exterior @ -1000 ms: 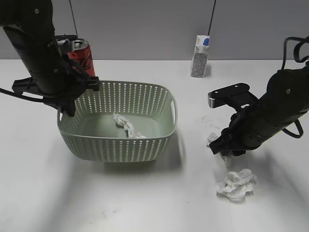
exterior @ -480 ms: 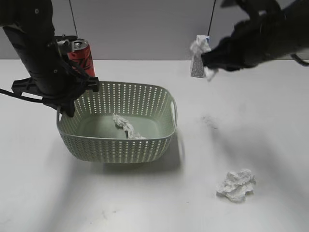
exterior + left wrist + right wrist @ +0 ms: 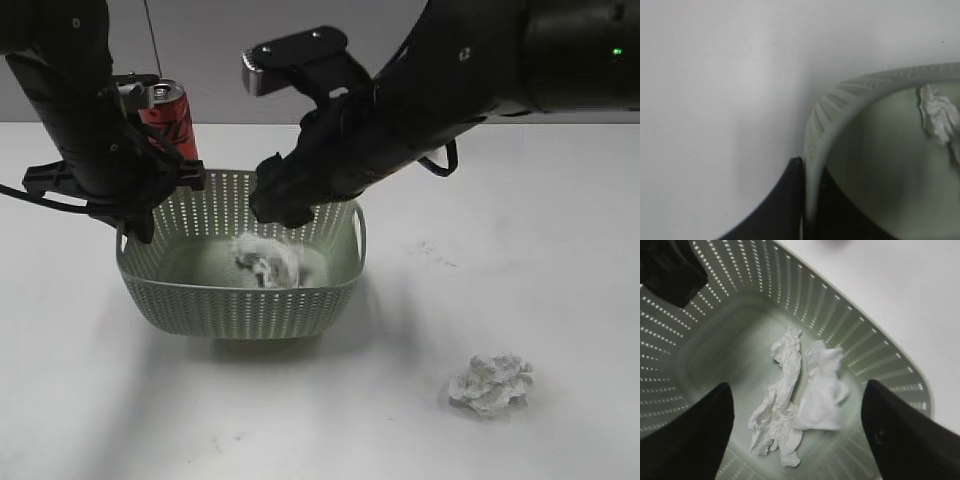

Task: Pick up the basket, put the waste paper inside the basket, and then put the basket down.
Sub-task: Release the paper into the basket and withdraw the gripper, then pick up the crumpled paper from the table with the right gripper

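Observation:
The pale green basket [image 3: 250, 300] is held by its left rim in my left gripper [image 3: 140, 215], and its shadow suggests it hangs just above the table. The left wrist view shows the jaws [image 3: 810, 200] shut on the basket rim [image 3: 850, 97]. My right gripper [image 3: 280, 210] hovers over the basket, open and empty [image 3: 797, 425]. Two waste paper wads lie inside the basket [image 3: 715, 355]: one long and crumpled [image 3: 782, 405], one blurred beside it [image 3: 822, 390]. They also show in the exterior view [image 3: 265, 260]. A third wad [image 3: 490, 385] lies on the table at the right.
A red can [image 3: 170, 115] stands behind the basket's left corner, close to my left arm. My right arm stretches across the back of the table from the right and hides whatever stands behind it.
My right arm lifted a wad from the table at the right, swung left over the basket and opened. That wad now lies in the basket. The left arm and basket stayed put.

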